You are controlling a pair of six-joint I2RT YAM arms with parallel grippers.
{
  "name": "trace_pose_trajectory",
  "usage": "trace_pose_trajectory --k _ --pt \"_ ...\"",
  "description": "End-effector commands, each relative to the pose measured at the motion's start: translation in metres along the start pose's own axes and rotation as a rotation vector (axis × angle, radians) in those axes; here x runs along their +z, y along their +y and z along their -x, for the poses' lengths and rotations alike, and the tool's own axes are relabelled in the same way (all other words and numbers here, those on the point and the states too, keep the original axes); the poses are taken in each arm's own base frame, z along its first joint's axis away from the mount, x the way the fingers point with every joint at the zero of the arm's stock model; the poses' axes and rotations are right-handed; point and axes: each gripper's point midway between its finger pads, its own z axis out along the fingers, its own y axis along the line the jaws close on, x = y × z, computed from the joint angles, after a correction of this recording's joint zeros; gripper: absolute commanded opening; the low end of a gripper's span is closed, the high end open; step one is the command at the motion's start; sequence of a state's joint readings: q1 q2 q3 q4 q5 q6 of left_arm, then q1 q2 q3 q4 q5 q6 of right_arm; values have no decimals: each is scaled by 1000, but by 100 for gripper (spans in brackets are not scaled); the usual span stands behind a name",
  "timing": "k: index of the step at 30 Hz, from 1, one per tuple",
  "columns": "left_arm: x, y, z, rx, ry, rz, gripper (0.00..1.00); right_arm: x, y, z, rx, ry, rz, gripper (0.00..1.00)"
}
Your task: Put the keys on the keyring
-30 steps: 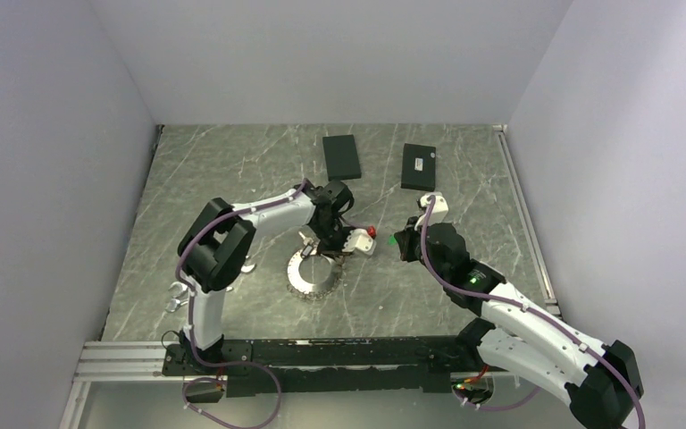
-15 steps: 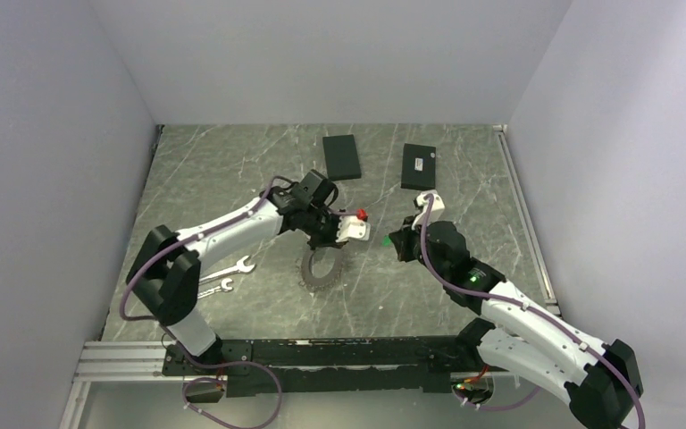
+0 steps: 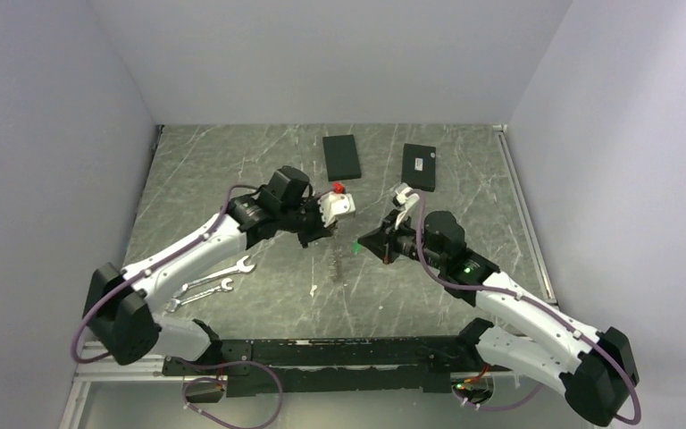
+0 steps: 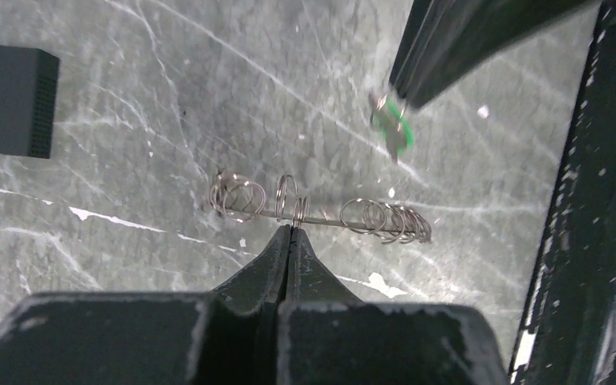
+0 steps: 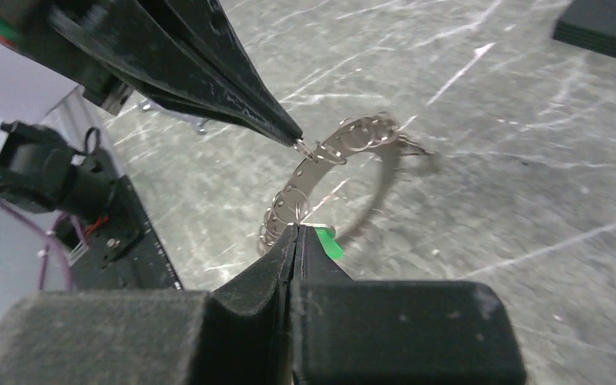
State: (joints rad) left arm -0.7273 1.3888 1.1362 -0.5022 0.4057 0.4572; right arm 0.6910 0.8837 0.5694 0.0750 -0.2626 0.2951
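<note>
Over the middle of the grey marbled table (image 3: 232, 179), the left gripper (image 4: 289, 233) is pinched tight on the edge of the dark grey round metal keyring (image 5: 309, 170), holding it up on edge. From above, at its 2 o'clock, the right gripper (image 5: 297, 228) clamps a small green-headed key (image 4: 391, 130). The ring looks light, stiff and slick. I'd hold the band, not its thin wire loops.
</note>
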Motion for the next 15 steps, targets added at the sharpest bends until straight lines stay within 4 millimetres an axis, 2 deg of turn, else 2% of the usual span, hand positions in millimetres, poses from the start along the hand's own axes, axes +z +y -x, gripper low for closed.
trace_pose_trajectory --k 1,6,9,15 --pt "-25 -3 44 -51 -187 40 0 7 38 28 -15 -41 195 0" --pt "-36 -15 46 -55 -244 23 0 17 47 28 -5 -13 250 0" --pt "-38 -14 34 -79 -184 48 0 23 49 23 -7 23 259 0" --pt "-36 -16 3 -180 -15 49 0 34 36 14 1 55 199 0"
